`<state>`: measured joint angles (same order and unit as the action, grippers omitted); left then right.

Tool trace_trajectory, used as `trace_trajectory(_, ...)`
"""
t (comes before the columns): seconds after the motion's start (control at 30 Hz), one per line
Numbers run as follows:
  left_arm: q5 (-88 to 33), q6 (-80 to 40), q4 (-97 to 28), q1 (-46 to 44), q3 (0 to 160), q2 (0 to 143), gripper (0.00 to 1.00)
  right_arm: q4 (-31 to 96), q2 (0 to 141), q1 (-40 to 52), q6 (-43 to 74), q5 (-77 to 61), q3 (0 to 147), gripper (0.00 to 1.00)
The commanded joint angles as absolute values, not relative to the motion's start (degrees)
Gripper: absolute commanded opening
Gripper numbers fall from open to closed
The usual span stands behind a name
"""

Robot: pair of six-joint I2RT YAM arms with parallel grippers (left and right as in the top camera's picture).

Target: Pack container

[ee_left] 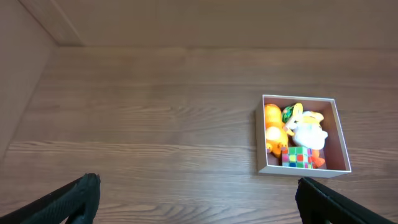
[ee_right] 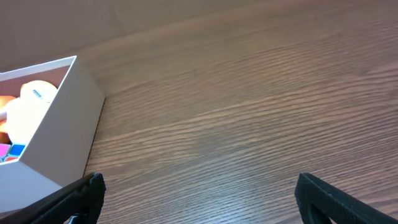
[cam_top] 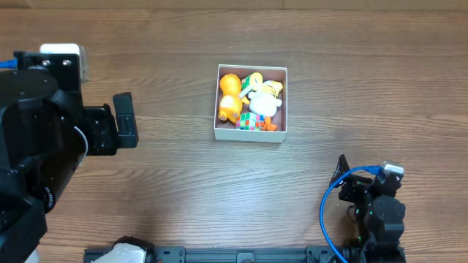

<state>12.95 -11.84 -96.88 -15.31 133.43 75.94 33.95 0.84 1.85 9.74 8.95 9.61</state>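
Left claw [cam_top: 126,120]: fingers spread wide, gripping nothing, over bare bench [cam_top: 168,183].
Right claw [ee_right: 198,194]: fingers spread wide too, and empty.
Container [cam_top: 248,134]: square, shallow white cardboard box with a pinkish-brown inner wall; sits mid-bench, clear of both claws.
Inside: orange toy [cam_top: 230,95], white plush [cam_top: 265,104] and multicoloured cube [cam_top: 252,120], crowded together.

Container [ee_right: 68,118] at left edge of frame, white wall facing cam; white toy [ee_right: 28,112] plus orange and pink/blue bits show inside. Right gripper [ee_right: 198,186] fingers [ee_right: 336,199] sit in bottom corners, spread wide, w/ wood table [ee_right: 249,112] showing btwn them.
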Motion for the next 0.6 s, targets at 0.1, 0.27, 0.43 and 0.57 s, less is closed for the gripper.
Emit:
trace_trajectory(0.1, 13.93, -11.11, -96.77, -15.00, 133.23, 76.09, 1.00, 33.52, 0.16, 1.48, 9.13, 8.73, 8.84, 1.00)
trace_trajectory(0.27, 13.93, -11.11, -96.79, -15.00, 133.23, 76.09, 1.00, 33.52, 0.16, 1.48, 9.15, 8.73, 8.86, 1.00)
trace_trajectory(0.43, 13.93, -11.11, -96.79, -15.00, 133.23, 76.09, 1.00, 33.52, 0.16, 1.48, 9.13, 8.73, 8.86, 1.00)
trace_trajectory(0.57, 13.93, -11.14, -96.77, -15.00, 133.23, 76.44, 1.00, 33.52, 0.16, 1.48, 9.13, 8.73, 8.86, 1.00)
